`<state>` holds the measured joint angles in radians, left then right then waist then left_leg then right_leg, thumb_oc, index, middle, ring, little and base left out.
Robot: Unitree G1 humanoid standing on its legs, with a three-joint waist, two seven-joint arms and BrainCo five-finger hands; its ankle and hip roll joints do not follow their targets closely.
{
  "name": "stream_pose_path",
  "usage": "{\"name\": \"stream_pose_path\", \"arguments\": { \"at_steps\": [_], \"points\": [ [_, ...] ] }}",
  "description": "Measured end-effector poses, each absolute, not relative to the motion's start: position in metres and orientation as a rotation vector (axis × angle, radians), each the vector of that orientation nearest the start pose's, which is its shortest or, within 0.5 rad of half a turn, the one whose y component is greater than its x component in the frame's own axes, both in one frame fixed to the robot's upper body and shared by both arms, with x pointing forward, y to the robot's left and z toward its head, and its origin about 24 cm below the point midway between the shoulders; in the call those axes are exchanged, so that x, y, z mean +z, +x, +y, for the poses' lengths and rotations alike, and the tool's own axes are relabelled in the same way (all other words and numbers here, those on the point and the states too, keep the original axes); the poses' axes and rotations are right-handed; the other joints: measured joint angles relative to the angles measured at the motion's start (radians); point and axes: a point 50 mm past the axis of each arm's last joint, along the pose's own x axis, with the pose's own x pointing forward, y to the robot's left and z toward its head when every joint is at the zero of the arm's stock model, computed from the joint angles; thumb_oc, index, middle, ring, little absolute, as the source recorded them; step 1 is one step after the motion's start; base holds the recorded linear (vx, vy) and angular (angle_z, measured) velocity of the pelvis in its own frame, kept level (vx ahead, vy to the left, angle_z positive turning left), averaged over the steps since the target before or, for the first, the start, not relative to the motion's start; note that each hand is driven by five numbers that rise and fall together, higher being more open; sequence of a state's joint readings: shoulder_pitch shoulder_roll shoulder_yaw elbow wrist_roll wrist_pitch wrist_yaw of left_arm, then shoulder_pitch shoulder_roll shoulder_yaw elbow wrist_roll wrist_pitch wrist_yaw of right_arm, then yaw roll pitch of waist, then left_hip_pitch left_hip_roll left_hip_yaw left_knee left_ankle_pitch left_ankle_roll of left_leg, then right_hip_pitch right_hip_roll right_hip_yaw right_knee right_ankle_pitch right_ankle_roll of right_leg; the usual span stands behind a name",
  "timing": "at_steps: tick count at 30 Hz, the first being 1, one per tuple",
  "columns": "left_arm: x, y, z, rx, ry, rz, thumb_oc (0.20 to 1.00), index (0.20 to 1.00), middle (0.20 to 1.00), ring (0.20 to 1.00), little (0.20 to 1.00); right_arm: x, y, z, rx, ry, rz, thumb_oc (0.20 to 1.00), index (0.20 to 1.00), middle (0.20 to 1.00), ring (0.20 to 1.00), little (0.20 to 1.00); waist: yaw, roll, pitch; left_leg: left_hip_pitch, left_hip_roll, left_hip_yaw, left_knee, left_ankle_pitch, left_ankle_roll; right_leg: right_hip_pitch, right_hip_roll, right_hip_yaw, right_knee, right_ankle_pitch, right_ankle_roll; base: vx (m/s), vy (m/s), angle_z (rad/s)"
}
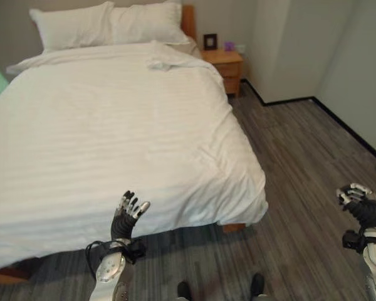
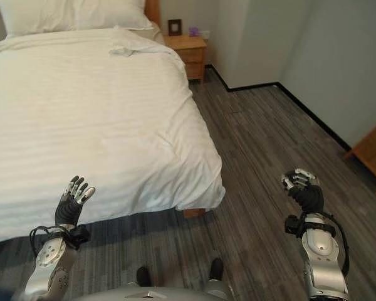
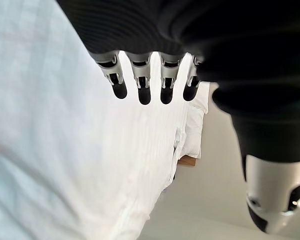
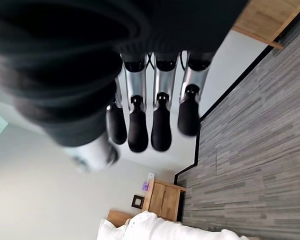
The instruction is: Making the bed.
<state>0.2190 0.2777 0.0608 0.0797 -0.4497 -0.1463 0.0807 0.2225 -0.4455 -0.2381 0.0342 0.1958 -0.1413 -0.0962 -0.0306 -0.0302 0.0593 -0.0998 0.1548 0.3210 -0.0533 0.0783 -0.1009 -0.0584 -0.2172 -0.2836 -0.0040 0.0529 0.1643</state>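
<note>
I see the bed (image 1: 113, 125) filling the head view from 9 to 12 o'clock, its white duvet (image 1: 100, 144) spread flat over the mattress and hanging over the foot edge. One rumpled fold (image 1: 166, 61) sits near the head end at 12 o'clock. Two pillows (image 1: 106, 24) lie side by side against the headboard. A wooden nightstand (image 1: 224, 66) stands at 1 o'clock, just beside the bed.

My left hand (image 1: 126, 213) hangs at 7 o'clock by the foot edge of the duvet, fingers (image 3: 142, 82) straight, gripping nothing. My right hand (image 2: 301, 185) is at 4 o'clock over the wood floor (image 2: 269, 144), well apart from the bed, fingers relaxed, empty.
</note>
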Motion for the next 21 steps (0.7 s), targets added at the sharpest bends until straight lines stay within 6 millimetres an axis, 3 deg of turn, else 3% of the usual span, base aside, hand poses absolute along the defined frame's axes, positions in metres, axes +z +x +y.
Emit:
{"name": "stream_pose_path", "arguments": {
  "at_steps": [2, 7, 8, 9, 10, 11, 12, 13, 14, 17, 18, 19, 20, 21],
  "points": [
    [-0.003, 0.194, 0.24, 0.252, -0.149, 0.15, 1.0, 1.0, 1.0, 1.0, 1.0, 0.059, 0.202, -0.306, -0.355, -0.299, -0.014, 1.0, 1.0, 1.0, 1.0, 1.0, 0.001, 0.009, 0.012, 0.043, 0.005, 0.001, -0.043, 0.026, -0.001, 0.036, 0.026, -0.01, -0.086, 0.03, -0.008, 0.01, -0.053, -0.04],
    [-0.003, 0.194, 0.24, 0.254, -0.149, 0.149, 1.0, 1.0, 1.0, 1.0, 1.0, 0.045, 0.193, -0.305, -0.396, -0.255, 0.03, 1.0, 1.0, 1.0, 1.0, 1.0, -0.004, -0.006, 0.024, 0.051, -0.007, 0.001, -0.039, 0.028, -0.005, 0.039, 0.018, -0.006, -0.103, 0.039, -0.003, 0.01, -0.032, 0.0],
    [-0.006, 0.191, 0.237, 0.258, -0.154, 0.16, 1.0, 1.0, 1.0, 1.0, 1.0, 0.046, 0.197, -0.304, -0.398, -0.248, 0.024, 1.0, 1.0, 1.0, 1.0, 1.0, 0.006, 0.035, 0.037, 0.039, 0.011, 0.004, -0.028, 0.023, -0.004, 0.036, 0.026, 0.004, -0.058, 0.051, 0.013, 0.01, -0.014, -0.17],
    [-0.004, 0.193, 0.235, 0.252, -0.152, 0.151, 1.0, 1.0, 1.0, 1.0, 1.0, 0.046, 0.196, -0.305, -0.404, -0.249, 0.026, 1.0, 1.0, 1.0, 1.0, 1.0, 0.005, 0.042, 0.037, 0.023, 0.02, 0.0, -0.023, 0.017, -0.012, 0.016, 0.033, 0.005, 0.017, 0.035, 0.001, 0.0, 0.0, 0.0],
    [0.0, 0.197, 0.235, 0.241, -0.143, 0.131, 1.0, 1.0, 1.0, 1.0, 1.0, 0.044, 0.195, -0.304, -0.41, -0.241, 0.029, 1.0, 1.0, 1.0, 1.0, 1.0, -0.002, 0.015, 0.035, 0.01, 0.013, 0.002, -0.02, -0.006, -0.045, 0.005, 0.019, 0.008, 0.056, -0.003, -0.001, 0.0, -0.003, 0.42],
    [0.003, 0.201, 0.24, 0.237, -0.114, 0.123, 1.0, 1.0, 1.0, 1.0, 1.0, 0.04, 0.196, -0.3, -0.421, -0.211, 0.031, 1.0, 1.0, 1.0, 1.0, 1.0, -0.008, -0.044, 0.031, -0.01, -0.018, 0.005, 0.046, -0.001, -0.038, 0.007, -0.023, 0.007, 0.015, -0.03, -0.027, 0.0, -0.003, 0.11],
    [-0.001, 0.199, 0.239, 0.241, -0.119, 0.15, 1.0, 1.0, 1.0, 1.0, 1.0, 0.047, 0.202, -0.299, -0.411, -0.212, -0.001, 1.0, 1.0, 1.0, 1.0, 1.0, 0.007, -0.042, 0.034, 0.003, -0.007, 0.001, 0.135, -0.013, -0.053, 0.021, -0.021, 0.009, -0.045, -0.038, -0.006, 0.0, 0.0, -0.18],
    [-0.003, 0.196, 0.237, 0.244, -0.129, 0.158, 1.0, 1.0, 1.0, 1.0, 1.0, 0.053, 0.204, -0.302, -0.405, -0.236, -0.019, 1.0, 1.0, 1.0, 1.0, 1.0, 0.005, -0.002, 0.032, 0.067, 0.015, -0.007, 0.078, -0.038, -0.064, 0.046, 0.005, 0.0, -0.078, -0.025, 0.007, 0.0, -0.001, -0.4],
    [-0.002, 0.197, 0.239, 0.247, -0.126, 0.155, 1.0, 1.0, 1.0, 1.0, 1.0, 0.054, 0.206, -0.303, -0.411, -0.234, -0.023, 1.0, 1.0, 1.0, 1.0, 1.0, 0.002, 0.004, 0.036, 0.116, -0.004, -0.01, -0.01, -0.029, -0.011, 0.064, 0.004, -0.003, -0.099, 0.025, 0.005, -0.02, -0.007, -0.11],
    [0.001, 0.199, 0.241, 0.25, -0.118, 0.138, 1.0, 1.0, 1.0, 1.0, 1.0, 0.043, 0.198, -0.302, -0.419, -0.227, 0.026, 1.0, 1.0, 1.0, 1.0, 1.0, -0.019, -0.013, 0.044, 0.154, -0.017, -0.004, -0.047, -0.014, -0.01, 0.085, -0.008, 0.002, -0.102, 0.058, 0.004, -0.04, -0.005, 0.1],
    [0.0, 0.196, 0.243, 0.261, -0.114, 0.148, 1.0, 1.0, 1.0, 1.0, 1.0, 0.029, 0.189, -0.302, -0.427, -0.249, 0.09, 1.0, 1.0, 1.0, 1.0, 1.0, -0.047, -0.017, 0.023, 0.153, 0.003, 0.0, -0.047, 0.004, -0.012, 0.083, 0.013, 0.007, -0.102, 0.071, -0.008, -0.09, -0.032, -0.04],
    [-0.002, 0.196, 0.241, 0.254, -0.102, 0.154, 1.0, 1.0, 1.0, 1.0, 1.0, 0.027, 0.19, -0.298, -0.398, -0.279, 0.104, 1.0, 1.0, 1.0, 1.0, 1.0, -0.036, -0.013, 0.022, 0.159, -0.001, -0.002, -0.046, 0.005, -0.011, 0.085, 0.018, 0.0, -0.102, 0.071, -0.008, -0.08, -0.059, -0.08],
    [-0.005, 0.195, 0.237, 0.24, -0.051, 0.173, 1.0, 1.0, 1.0, 1.0, 1.0, 0.024, 0.19, -0.296, -0.33, -0.402, 0.145, 1.0, 1.0, 1.0, 1.0, 1.0, -0.022, -0.013, 0.023, 0.172, -0.006, 0.002, -0.041, 0.011, -0.006, 0.09, 0.019, 0.001, -0.1, 0.077, -0.005, -0.08, -0.115, 0.05],
    [-0.012, 0.194, 0.226, 0.203, -0.017, 0.205, 1.0, 1.0, 1.0, 1.0, 1.0, 0.008, 0.189, -0.282, -0.155, -0.543, 0.237, 1.0, 1.0, 1.0, 1.0, 1.0, -0.015, -0.012, 0.02, 0.198, -0.005, -0.017, -0.041, 0.014, -0.003, 0.127, 0.023, -0.01, -0.102, 0.081, -0.01, -0.04, -0.084, 0.17]
  ]
}}
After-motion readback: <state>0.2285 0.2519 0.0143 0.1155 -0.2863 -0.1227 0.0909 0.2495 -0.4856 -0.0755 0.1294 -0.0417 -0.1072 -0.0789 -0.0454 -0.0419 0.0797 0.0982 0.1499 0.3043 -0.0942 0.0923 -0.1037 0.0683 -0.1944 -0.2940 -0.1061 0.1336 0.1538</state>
